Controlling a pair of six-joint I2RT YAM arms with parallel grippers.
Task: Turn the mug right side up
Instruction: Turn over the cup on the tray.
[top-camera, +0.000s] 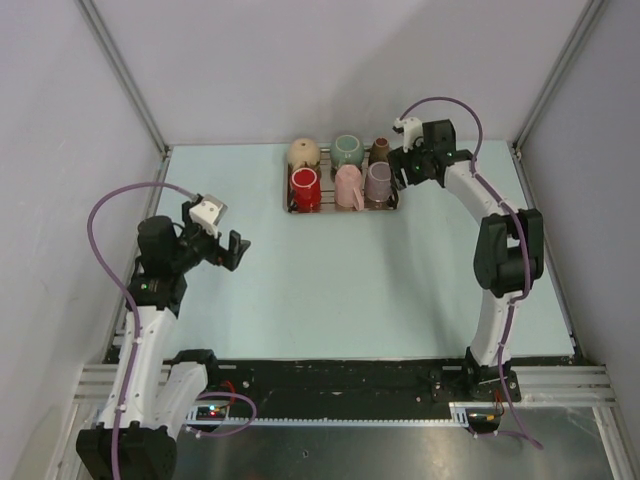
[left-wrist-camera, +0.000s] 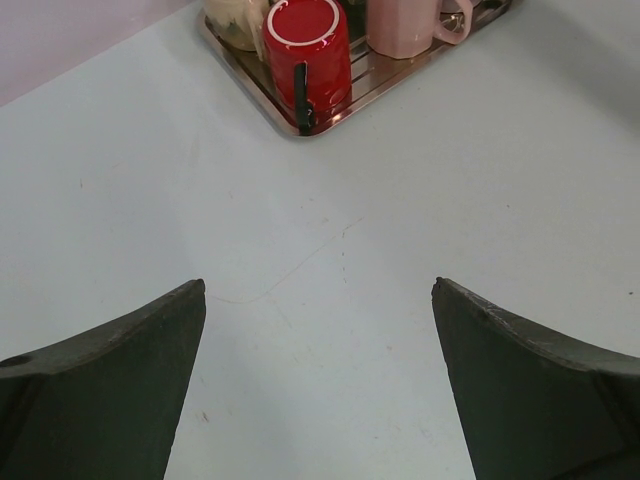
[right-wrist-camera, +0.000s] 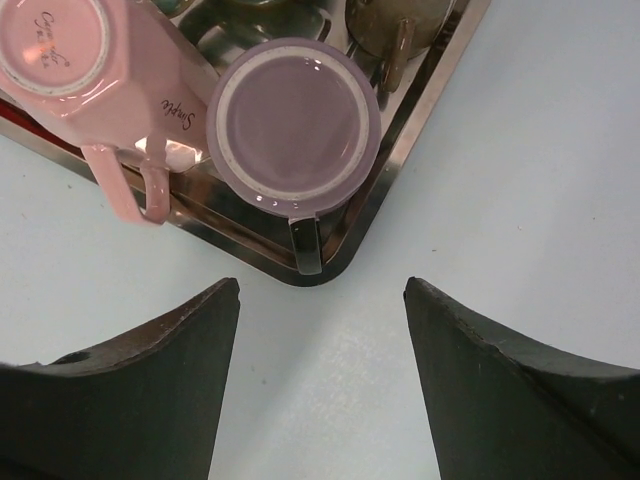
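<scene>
A metal tray (top-camera: 340, 210) at the back of the table holds several mugs. The purple mug (right-wrist-camera: 295, 125) stands upside down at the tray's near right corner, flat base up, with its handle pointing at my right gripper; it also shows in the top view (top-camera: 378, 183). My right gripper (right-wrist-camera: 320, 300) is open and empty, hovering just off that corner, in the top view (top-camera: 408, 165) right of the tray. My left gripper (top-camera: 236, 250) is open and empty over bare table, far left of the tray, and in its wrist view (left-wrist-camera: 320, 290) faces the red mug (left-wrist-camera: 305, 50).
A pink mug (right-wrist-camera: 70, 50) stands upside down beside the purple one, and a brown mug (right-wrist-camera: 395, 20) stands behind it. The tray's back row holds a beige mug (top-camera: 303, 152) and a green mug (top-camera: 347, 149). Walls enclose the table on three sides.
</scene>
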